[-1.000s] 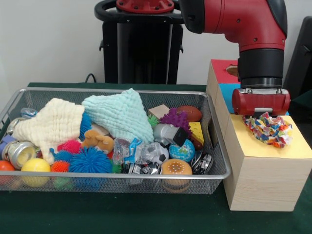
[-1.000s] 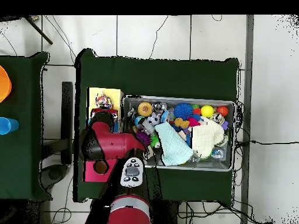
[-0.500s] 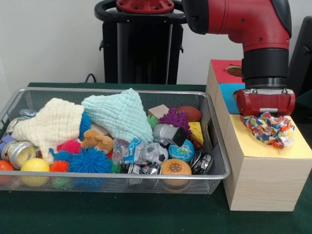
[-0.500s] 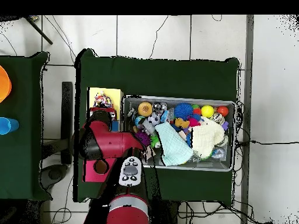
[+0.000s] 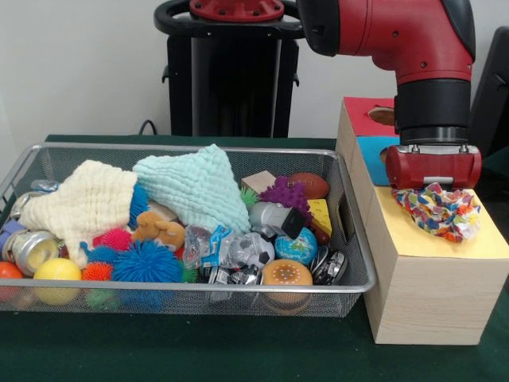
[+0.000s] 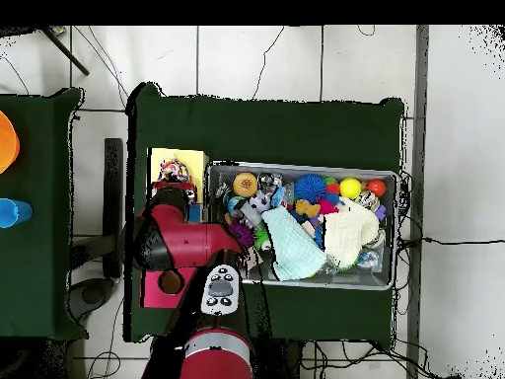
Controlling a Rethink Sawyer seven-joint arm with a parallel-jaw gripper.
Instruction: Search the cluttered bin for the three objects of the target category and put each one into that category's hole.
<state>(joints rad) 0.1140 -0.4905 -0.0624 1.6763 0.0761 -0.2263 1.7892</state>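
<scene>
A multicoloured patterned cloth (image 5: 439, 211) lies bunched on the yellow top of the wooden box (image 5: 413, 239), to the right of the wire bin (image 5: 199, 288). My gripper (image 5: 432, 191) hangs tilted over it. Its red head touches the top of the bunch, and it looks shut on the cloth, with the fingers buried in the fabric. In the overhead view the cloth (image 6: 175, 173) peeks out past the arm on the yellow section (image 6: 189, 158). Inside the bin a cream cloth (image 5: 87, 199) and a mint cloth (image 5: 199, 187) are draped over the toys.
The bin also holds spiky balls, a yellow ball (image 5: 57, 272), a plush toy (image 5: 159, 229), a small football (image 5: 308, 185), cans and wrapped items. Behind the yellow section the box has a blue section (image 5: 374, 147) and a red section (image 5: 362, 111).
The gripper shifted slightly to the right over the box about a second ago, and the cloth shifted with it. Since half a second ago nothing has visibly moved.
</scene>
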